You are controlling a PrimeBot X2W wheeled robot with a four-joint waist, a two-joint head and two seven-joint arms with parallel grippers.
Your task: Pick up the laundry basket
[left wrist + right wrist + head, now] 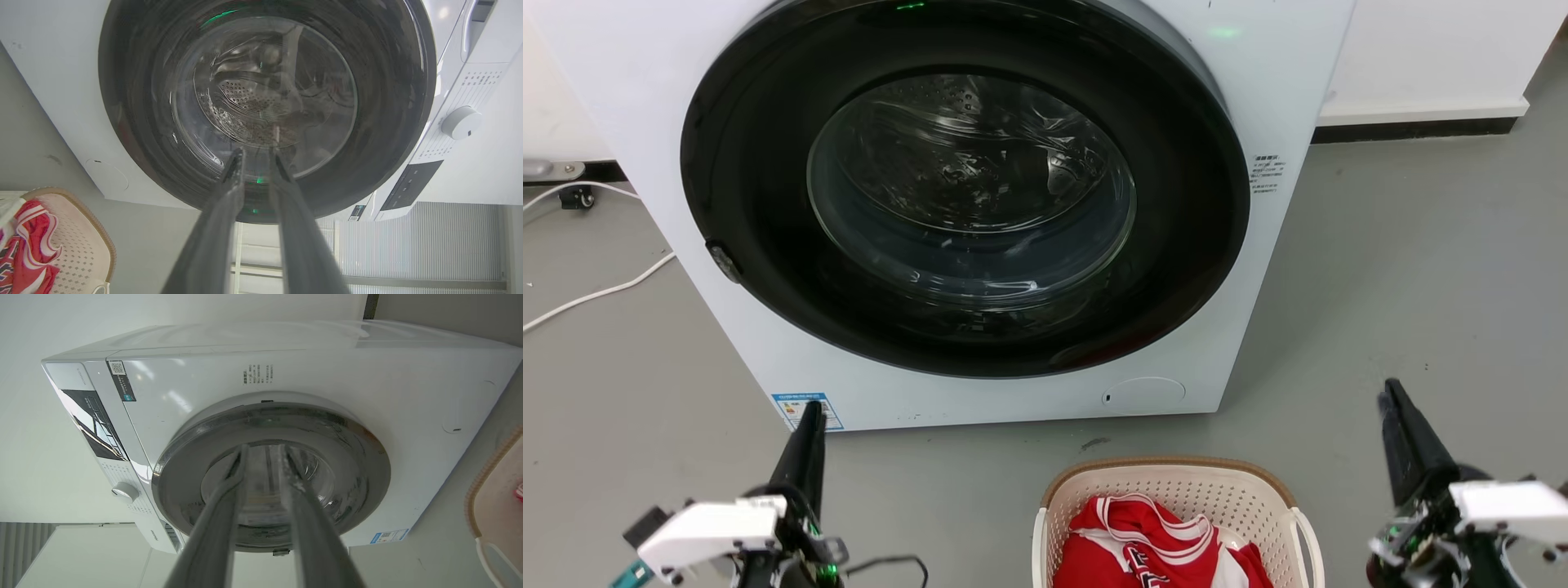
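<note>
Laundry basket (1168, 463) is on the floor at 6 o'clock in head view, just in front of the washing machine (980, 204) and cut off by the bottom edge. Red-and-white garment (1143, 547) inside. Left gripper (811, 412) is at 7 o'clock, right gripper (1390, 394) at 5 o'clock. Both are well apart from the basket and point to 12, at the machine. In the wrist views each finger pair stands a narrow gap apart with nothing between.

My read: this is approach, not grasp yet. To do it well:
- Turn both wrists inward and down so the fingers face the basket, not the door.
- Targets are the thin white side handles, left handle (1038, 545) and right handle (1309, 535), at the basket's 9 and 3 o'clock.
- Widen the gaps first, straddle each handle or the tan rim, then close both together.
- Lift level. The plastic looks light and flexible, so a one-sided pull likely tips it and dumps the garment.
- Tilt the head down, since the basket's near half is out of frame.
</note>
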